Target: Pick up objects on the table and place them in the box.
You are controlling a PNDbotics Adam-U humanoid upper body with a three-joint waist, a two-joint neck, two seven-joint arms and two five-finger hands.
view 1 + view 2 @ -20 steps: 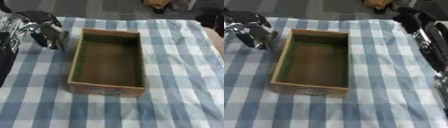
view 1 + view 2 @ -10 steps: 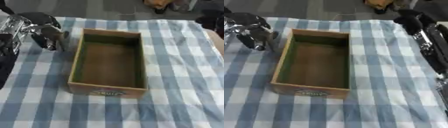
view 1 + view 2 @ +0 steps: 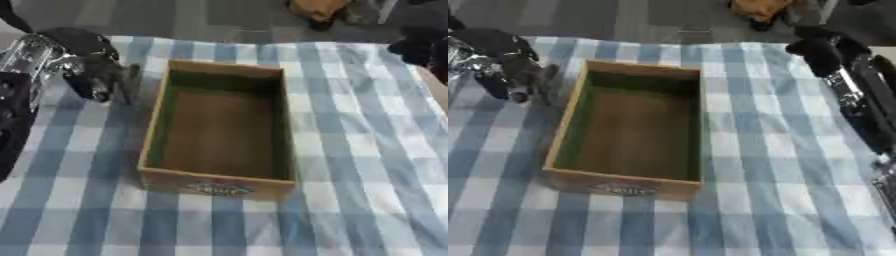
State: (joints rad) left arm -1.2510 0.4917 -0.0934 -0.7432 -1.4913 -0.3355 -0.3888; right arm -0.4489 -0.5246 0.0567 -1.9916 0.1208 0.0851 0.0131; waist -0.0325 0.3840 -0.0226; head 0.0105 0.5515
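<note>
I'm hovering my left hand [image 3: 92, 75] just left of the box [image 3: 220, 187] — long axis running sideways. Fingers mostly open; contents unclear. Right hand [image 3: 820, 50] sitting farther off.

Wood and cloth under my hands.
The open rectangular wooden box [image 3: 219, 132] looks matt, its bare brown floor dull, with a printed label on its near wall. The blue-and-white checked tablecloth [image 3: 367, 165] is soft woven cloth. My left hand [image 3: 87, 75] is matt black with shiny silver metal; my right hand [image 3: 824, 50] is matt black.
</note>
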